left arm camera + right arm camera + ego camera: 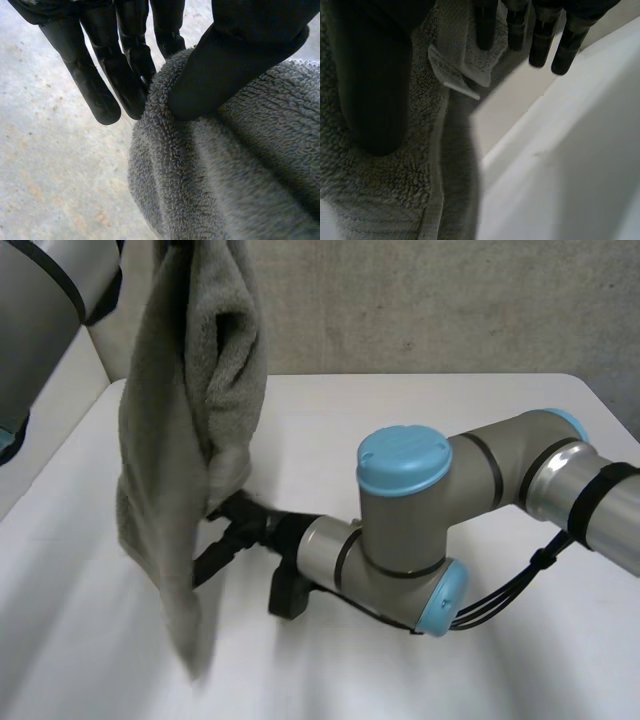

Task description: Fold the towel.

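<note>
A grey terry towel [190, 390] hangs bunched in long folds above the white table [420, 410], its lower end dangling near the front. My left hand [225, 65] holds its top, with the thumb pinching the towel [225, 175] against the fingers [100, 85]. My right hand [228, 538] reaches in from the right at the towel's lower half, partly hidden behind the cloth. In the right wrist view its thumb [370, 75] lies against the towel [385, 185] beside the hemmed edge. Its fingers [545, 35] stand straight and apart from the thumb, with a white label [452, 75] near them.
My right arm [480, 490] stretches low across the table's middle from the right. My left arm [40, 310] rises at the far left. A pale concrete wall [450, 300] stands behind the table. The table surface [570, 150] shows beside the right hand.
</note>
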Robot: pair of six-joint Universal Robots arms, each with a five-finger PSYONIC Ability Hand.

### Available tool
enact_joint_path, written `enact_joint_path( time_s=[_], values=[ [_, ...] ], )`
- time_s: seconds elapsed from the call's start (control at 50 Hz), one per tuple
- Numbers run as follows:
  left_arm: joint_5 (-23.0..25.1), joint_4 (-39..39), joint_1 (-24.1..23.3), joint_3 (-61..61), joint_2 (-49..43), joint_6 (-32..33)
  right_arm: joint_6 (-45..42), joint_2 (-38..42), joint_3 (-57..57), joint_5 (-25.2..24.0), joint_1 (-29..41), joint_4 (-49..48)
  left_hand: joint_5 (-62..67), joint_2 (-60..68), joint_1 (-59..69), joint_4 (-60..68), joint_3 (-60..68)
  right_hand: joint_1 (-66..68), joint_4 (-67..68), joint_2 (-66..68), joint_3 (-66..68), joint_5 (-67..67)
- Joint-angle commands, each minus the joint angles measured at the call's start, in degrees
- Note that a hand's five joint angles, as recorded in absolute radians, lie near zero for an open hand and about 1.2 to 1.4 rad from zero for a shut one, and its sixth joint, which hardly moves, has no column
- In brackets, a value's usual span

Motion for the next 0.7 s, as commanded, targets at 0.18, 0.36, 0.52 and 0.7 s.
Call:
enact_joint_path(
  time_s=[0.18, 0.36, 0.52, 0.7],
  values=[
    [0.0, -0.16, -0.21, -2.91, -0.39, 0.21, 0.89, -1.19, 3.27, -0.53, -1.14, -1.21, 11.3, 10.36, 13.1, 10.23, 10.4, 67.81, 65.8, 65.96, 66.18, 65.67],
    [0.0, -0.07, -0.04, -6.41, -0.13, -0.05, -15.85, -16.29, 13.1, 15.44, -16.51, -5.06, 11.3, 10.36, 13.1, 10.23, 10.4, 67.81, 65.8, 65.96, 66.18, 65.67],
    [0.26, 0.98, -0.21, -14.93, -0.83, -0.75, -30.47, -27.45, 20.84, 18.1, -19.51, -8.76, 11.3, 10.36, 13.1, 10.23, 10.4, 67.81, 65.8, 65.96, 66.18, 65.67],
    [0.0, 8.61, -2.67, -26.27, -6.71, -0.93, -39.6, -32.57, 22.25, 15.56, -21.52, -2.9, 11.3, 10.36, 13.1, 10.23, 10.4, 67.81, 65.8, 65.96, 66.18, 65.67]
  ],
)
